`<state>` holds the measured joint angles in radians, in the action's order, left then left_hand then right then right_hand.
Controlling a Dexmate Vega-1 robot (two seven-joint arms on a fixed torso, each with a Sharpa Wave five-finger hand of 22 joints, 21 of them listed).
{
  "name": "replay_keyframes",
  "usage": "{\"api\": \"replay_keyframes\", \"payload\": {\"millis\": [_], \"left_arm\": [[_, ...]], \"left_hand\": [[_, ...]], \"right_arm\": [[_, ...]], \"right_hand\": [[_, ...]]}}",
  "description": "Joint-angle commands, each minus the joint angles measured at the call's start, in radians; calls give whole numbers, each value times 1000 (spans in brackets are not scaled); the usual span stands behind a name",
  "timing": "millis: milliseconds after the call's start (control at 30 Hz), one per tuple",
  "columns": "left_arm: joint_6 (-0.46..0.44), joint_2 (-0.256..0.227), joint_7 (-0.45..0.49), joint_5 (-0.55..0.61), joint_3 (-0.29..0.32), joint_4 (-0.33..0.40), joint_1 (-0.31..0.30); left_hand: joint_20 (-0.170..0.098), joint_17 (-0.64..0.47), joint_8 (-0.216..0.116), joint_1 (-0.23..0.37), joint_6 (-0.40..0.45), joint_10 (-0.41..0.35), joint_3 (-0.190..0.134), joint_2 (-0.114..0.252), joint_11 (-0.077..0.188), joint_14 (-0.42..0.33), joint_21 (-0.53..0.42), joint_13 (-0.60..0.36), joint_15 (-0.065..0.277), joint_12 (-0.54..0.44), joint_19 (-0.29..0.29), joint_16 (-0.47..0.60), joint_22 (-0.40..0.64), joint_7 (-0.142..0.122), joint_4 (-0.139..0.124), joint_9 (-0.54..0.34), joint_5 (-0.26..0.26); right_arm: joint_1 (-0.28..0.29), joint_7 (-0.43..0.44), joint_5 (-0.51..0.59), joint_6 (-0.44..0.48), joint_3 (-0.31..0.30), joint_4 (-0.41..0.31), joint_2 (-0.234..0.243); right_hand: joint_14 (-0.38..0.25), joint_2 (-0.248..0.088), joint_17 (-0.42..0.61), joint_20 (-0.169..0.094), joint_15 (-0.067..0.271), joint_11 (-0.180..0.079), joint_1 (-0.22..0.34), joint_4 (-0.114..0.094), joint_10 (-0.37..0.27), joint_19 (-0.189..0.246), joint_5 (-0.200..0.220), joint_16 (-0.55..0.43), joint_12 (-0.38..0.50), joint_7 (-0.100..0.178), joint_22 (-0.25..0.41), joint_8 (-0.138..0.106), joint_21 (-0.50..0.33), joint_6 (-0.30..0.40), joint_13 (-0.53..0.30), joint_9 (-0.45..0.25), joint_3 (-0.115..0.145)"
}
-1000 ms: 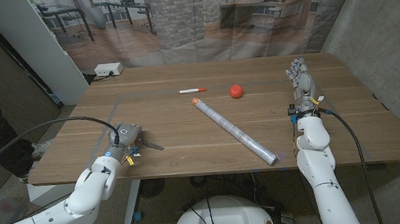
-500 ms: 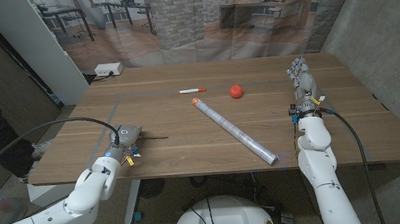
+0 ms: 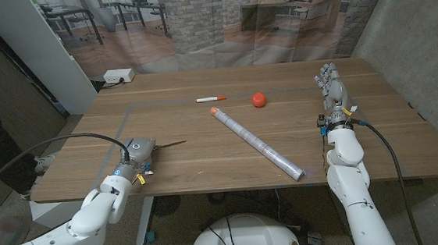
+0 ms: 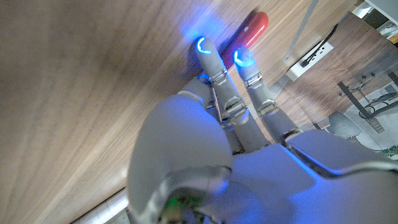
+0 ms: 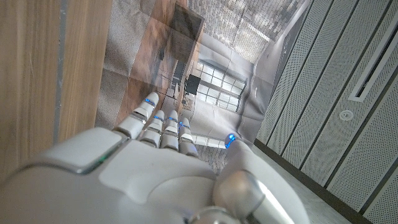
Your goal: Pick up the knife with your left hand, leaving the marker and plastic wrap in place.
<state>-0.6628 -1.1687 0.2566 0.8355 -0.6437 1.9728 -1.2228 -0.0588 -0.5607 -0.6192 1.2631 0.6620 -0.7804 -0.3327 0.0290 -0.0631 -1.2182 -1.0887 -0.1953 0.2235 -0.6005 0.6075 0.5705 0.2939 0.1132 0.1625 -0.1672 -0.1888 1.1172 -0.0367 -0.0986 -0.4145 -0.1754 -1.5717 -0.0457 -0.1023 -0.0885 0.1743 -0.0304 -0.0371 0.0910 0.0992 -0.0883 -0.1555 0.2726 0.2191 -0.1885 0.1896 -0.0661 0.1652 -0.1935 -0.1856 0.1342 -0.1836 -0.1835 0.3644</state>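
My left hand [image 3: 138, 153] is near the table's front left corner and grips the knife [image 3: 173, 145]. Its thin dark blade sticks out toward the table's middle, just above the wood. In the left wrist view my fingers [image 4: 211, 65] curl down onto a dark shape with a red rounded end [image 4: 254, 25]. The white marker [image 3: 211, 99] with an orange cap lies at the far middle. The long plastic wrap roll [image 3: 256, 143] lies diagonally across the centre. My right hand [image 3: 331, 90] stands at the right edge with straight fingers, holding nothing.
An orange-red ball [image 3: 258, 99] sits just right of the marker. A white box [image 3: 118, 76] stands at the table's far left corner. The wooden table [image 3: 207, 166] has bare wood between my left hand and the roll.
The knife blade has swung from pointing toward the front right to pointing away along the table, and my left hand has drawn slightly back. The right hand has not moved.
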Motion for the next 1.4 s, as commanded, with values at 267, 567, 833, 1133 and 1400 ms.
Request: {"api": "replay_keyframes", "payload": {"millis": [267,567,833,1133,1400], "left_arm": [[48,-13,71,-121,35,19,-1],[44,-5,102,-148,49,28,-1],[36,0,152,-165,66,48,-10],[24,5,186,-160,69,62,-11],[15,9,214,-164,78,75,-16]], "left_hand": [[2,-9,38,18,451,-377,-15,-5,199,-20,-27,-37,7,7,-24,-11,-1,-112,5,-10,6],[6,-19,50,22,446,-375,-15,-1,194,-17,-37,-44,4,10,-38,-10,-1,-110,3,-13,12],[5,-28,57,25,449,-378,-15,3,196,-16,-47,-51,3,11,-42,-9,-2,-105,1,-15,14],[3,-37,65,27,454,-383,-14,2,197,-15,-59,-57,3,11,-44,-8,-4,-103,1,-16,15],[2,-43,72,26,457,-385,-13,0,196,-17,-67,-62,3,12,-48,-7,-5,-100,0,-16,15]], "right_arm": [[-3,13,17,-12,9,0,-5],[-22,19,23,-6,15,19,-1],[-34,16,18,-9,15,34,4],[-39,10,10,-16,11,47,7],[-42,7,8,-21,8,51,9]], "right_hand": [[-8,9,3,-1,0,1,1,6,-13,10,7,1,5,4,4,-2,-9,11,-3,-2,2],[-9,9,3,-2,1,1,2,6,-14,10,7,1,5,3,4,-1,-9,11,-3,-2,2],[-9,10,3,-2,1,0,2,7,-15,11,7,1,5,3,4,-1,-8,11,-3,-2,1],[-10,11,3,-2,2,1,2,7,-14,12,7,1,4,2,4,0,-8,10,-3,-2,0],[-9,12,3,-2,2,0,1,8,-15,13,7,1,4,3,4,0,-8,10,-3,-2,-1]]}}
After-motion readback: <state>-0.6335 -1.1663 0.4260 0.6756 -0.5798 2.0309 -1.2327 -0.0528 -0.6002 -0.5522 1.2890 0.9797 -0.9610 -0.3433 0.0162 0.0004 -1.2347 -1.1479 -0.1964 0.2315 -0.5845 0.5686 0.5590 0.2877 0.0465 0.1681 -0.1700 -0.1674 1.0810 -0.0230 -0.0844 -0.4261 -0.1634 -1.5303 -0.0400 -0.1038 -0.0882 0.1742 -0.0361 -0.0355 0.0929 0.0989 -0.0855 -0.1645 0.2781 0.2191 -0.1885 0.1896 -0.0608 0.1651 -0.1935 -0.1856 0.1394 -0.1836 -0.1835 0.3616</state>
